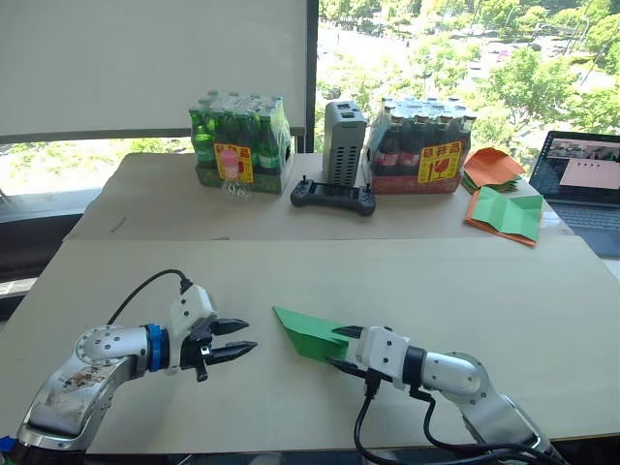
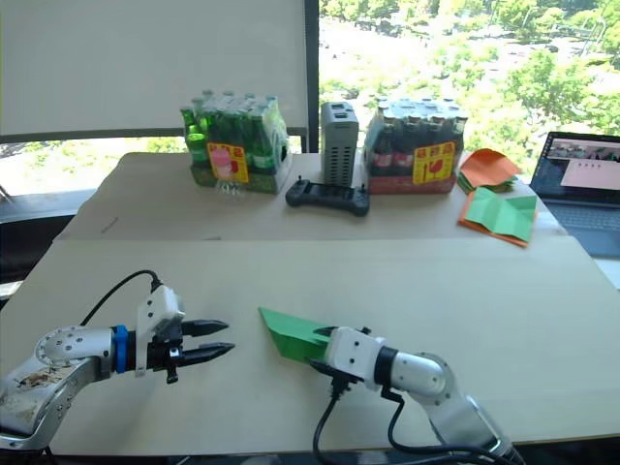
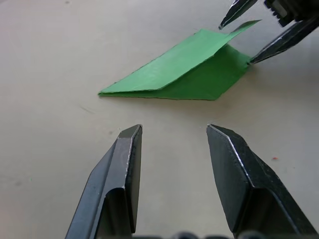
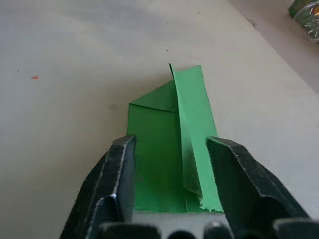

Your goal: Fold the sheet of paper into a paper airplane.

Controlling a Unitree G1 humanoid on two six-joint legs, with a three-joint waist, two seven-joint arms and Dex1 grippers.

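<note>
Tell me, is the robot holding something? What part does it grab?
The right gripper has its fingers around the wide back end of the folded green paper, but a firm pinch cannot be told. The left gripper is open and holds nothing.

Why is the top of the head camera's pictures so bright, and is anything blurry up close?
In the eye views, daylight through the window washes out the trees, while the table is evenly lit with soft shadows. In the left wrist view the left pincer looks soft, the folded green paper sharper. In the right wrist view the right pincer looks large and blurred.
</note>
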